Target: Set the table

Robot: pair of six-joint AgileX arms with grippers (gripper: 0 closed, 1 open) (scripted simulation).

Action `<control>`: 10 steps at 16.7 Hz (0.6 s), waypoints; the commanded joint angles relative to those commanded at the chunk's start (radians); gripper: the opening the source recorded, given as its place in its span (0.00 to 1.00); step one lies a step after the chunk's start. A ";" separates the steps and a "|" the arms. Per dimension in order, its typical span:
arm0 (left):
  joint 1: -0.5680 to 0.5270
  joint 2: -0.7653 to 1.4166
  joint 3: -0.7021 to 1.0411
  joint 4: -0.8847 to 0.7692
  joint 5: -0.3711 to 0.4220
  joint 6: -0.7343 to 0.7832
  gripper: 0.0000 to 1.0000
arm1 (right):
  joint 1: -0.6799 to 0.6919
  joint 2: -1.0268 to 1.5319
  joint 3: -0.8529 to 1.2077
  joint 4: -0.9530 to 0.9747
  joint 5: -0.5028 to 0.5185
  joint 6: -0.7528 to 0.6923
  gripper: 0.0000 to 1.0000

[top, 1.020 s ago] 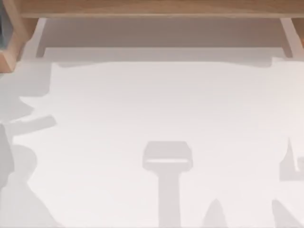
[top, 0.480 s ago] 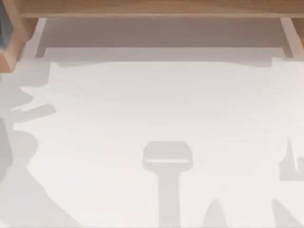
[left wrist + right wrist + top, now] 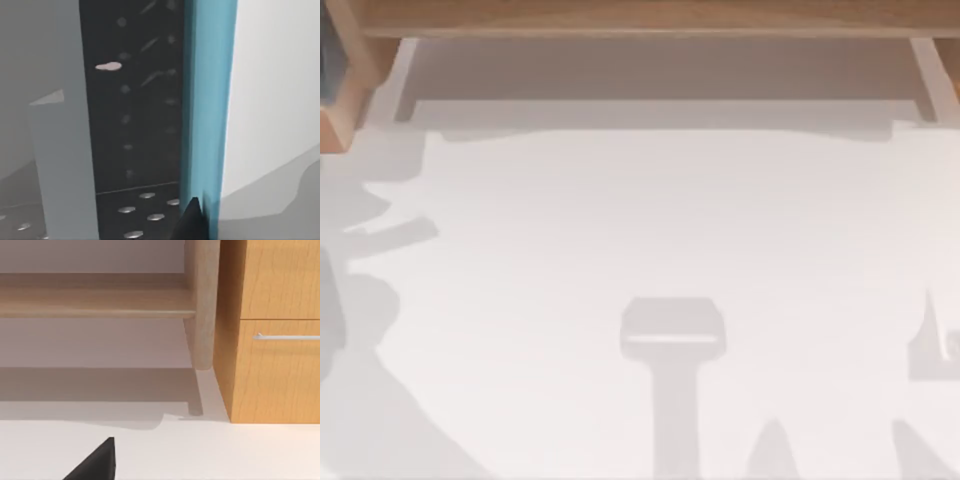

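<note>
The surface (image 3: 650, 220) spans the top view, bare white with only shadows across it, so nothing is laid yet and the whole setting remains. A wooden shelf (image 3: 640, 18) runs along its far edge. Neither hand's state can be told

a wooden shelf (image 3: 650, 15) runs along the far edge in the top view. the right wrist view catches a wooden cabinet (image 3: 275, 365) with a metal handle (image 3: 287, 337), just beside a round wooden post (image 3: 202, 305). the left wrist view faces a teal panel (image 3: 207, 100) beside a dark perforated board (image 3: 135, 110).
</note>
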 joint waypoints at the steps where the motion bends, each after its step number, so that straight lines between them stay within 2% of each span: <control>1: 0.000 0.000 0.000 0.000 0.000 0.000 0.53 | 0.000 0.000 0.000 0.000 0.000 0.000 1.00; 7: 0.000 0.000 0.000 0.000 0.000 0.000 0.98 | 0.000 0.000 0.000 0.000 0.000 0.000 1.00; 10: 0.000 0.000 0.000 0.000 0.000 0.000 1.00 | 0.000 0.000 0.000 0.000 0.000 0.000 1.00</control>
